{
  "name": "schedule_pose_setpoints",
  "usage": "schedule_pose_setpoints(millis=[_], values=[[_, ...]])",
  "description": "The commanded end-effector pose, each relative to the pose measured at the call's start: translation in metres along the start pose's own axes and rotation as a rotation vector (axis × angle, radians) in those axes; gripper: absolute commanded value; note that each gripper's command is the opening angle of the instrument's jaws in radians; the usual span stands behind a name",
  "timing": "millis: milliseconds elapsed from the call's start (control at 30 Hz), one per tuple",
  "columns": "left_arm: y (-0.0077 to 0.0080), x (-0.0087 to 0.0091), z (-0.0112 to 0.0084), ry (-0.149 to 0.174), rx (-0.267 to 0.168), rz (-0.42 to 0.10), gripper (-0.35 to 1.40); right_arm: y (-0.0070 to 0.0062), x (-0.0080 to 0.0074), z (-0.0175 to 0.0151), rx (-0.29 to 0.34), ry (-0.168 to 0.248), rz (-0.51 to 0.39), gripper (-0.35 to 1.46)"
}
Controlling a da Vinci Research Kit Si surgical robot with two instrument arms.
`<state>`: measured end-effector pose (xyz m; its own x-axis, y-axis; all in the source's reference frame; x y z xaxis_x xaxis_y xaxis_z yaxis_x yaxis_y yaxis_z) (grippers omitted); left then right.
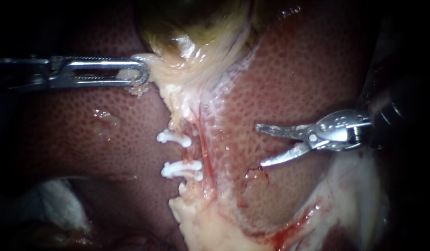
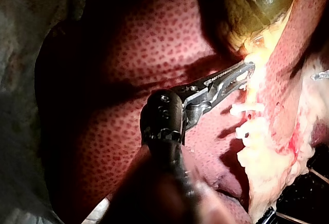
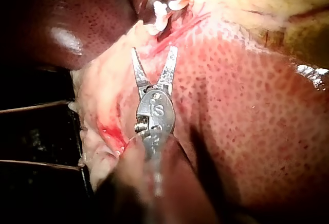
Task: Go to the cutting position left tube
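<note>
The gallbladder [image 1: 196, 28] lies olive-green at the top, its pale neck running down over the liver [image 1: 294, 83]. My left instrument [image 1: 141, 74] comes in from the left, its long slotted jaws shut on the neck's pale tissue; the left wrist view shows the same grip [image 2: 241, 72]. Below it, the left tube [image 1: 186, 153] carries white clips [image 1: 174, 137] [image 1: 182, 169]. A thin red tube [image 1: 203, 144] runs just right of it. My right instrument [image 1: 260, 145] hovers to the right of both tubes, jaws open and apart from the tissue. In its wrist view the open jaws [image 3: 154, 54] point towards the clips [image 3: 159, 13].
Pale fatty tissue [image 1: 201, 227] hangs below the clips, with blood smears [image 1: 289, 227] to its right. White gauze [image 1: 52, 204] lies at the lower left. A small raw mark [image 1: 256, 174] shows on the liver under the right jaws.
</note>
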<state>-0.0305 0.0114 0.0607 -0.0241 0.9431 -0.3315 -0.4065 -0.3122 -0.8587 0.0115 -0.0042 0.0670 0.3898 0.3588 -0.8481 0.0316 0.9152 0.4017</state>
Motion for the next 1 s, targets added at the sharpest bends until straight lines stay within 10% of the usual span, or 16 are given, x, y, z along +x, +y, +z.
schedule_pose_setpoints(millis=[33, 600, 1000], values=[[-0.0001, -0.0001, 0.0001, 0.0, 0.001, 0.001, -0.35, -0.0001, -0.0003, 0.0006, 0.004, -0.003, 0.006, 1.43], [0.0011, -0.0008, 0.0006, -0.003, -0.003, 0.003, -0.35, 0.0, -0.0067, 0.0125, 0.063, -0.084, 0.098, 1.43], [0.0013, -0.001, 0.0007, -0.005, -0.006, 0.004, -0.35, 0.0, -0.0074, 0.0171, 0.096, -0.105, 0.143, 1.43]])
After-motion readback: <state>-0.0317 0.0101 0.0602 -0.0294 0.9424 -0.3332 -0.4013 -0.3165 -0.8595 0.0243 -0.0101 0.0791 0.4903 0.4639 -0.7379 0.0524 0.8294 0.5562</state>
